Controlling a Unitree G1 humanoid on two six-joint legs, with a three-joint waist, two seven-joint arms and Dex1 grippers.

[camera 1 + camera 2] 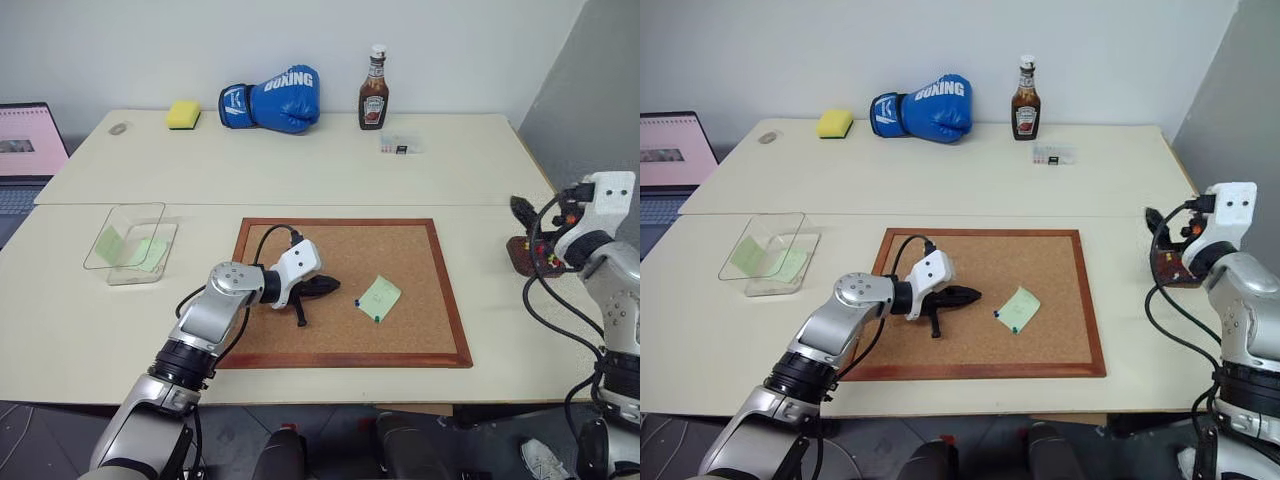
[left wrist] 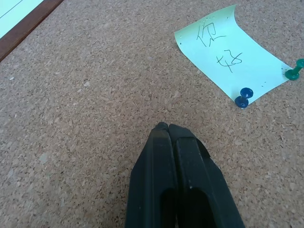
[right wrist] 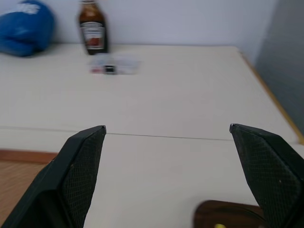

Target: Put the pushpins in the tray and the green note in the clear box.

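A pale green square sticky note is pinned just right of the centre of the wood-framed corkboard. Beside it, the left gripper is pressed shut on nothing. By the small dark brown tray, the right gripper is spread wide, empty.

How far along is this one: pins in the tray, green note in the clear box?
Partly done. The clear box already holds green paper, and the tray shows a yellow pin. Nothing is in hand: the left pincer is shut and empty over the corkboard; the right pincer is wide open above the tray. Left: a green note still pinned by a blue pushpin and a green pushpin.
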